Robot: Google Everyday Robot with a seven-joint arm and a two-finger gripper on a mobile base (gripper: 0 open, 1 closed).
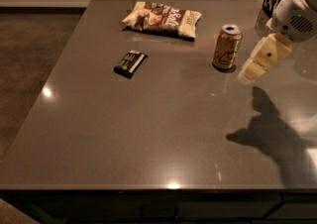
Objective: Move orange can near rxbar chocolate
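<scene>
So the orange can [227, 47] is standing upright on the worktop [148, 134], toward the far right in the view. It's orange-tan with a silver top and a dark marking on its side. The rxbar chocolate [130, 63] lies flat well off to the can's left, a black wrapper with pale lettering, turned at a bit of a diagonal. The end effector [249, 73] hangs just beside the can on its right, not touching it.

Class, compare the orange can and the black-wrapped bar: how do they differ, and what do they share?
The orange can stands upright; the rxbar chocolate lies flat. The can is a tan cylinder; the bar a black rectangle. The gripper hangs beside the can, far from the bar. Both rest on the table, ungripped.
</scene>
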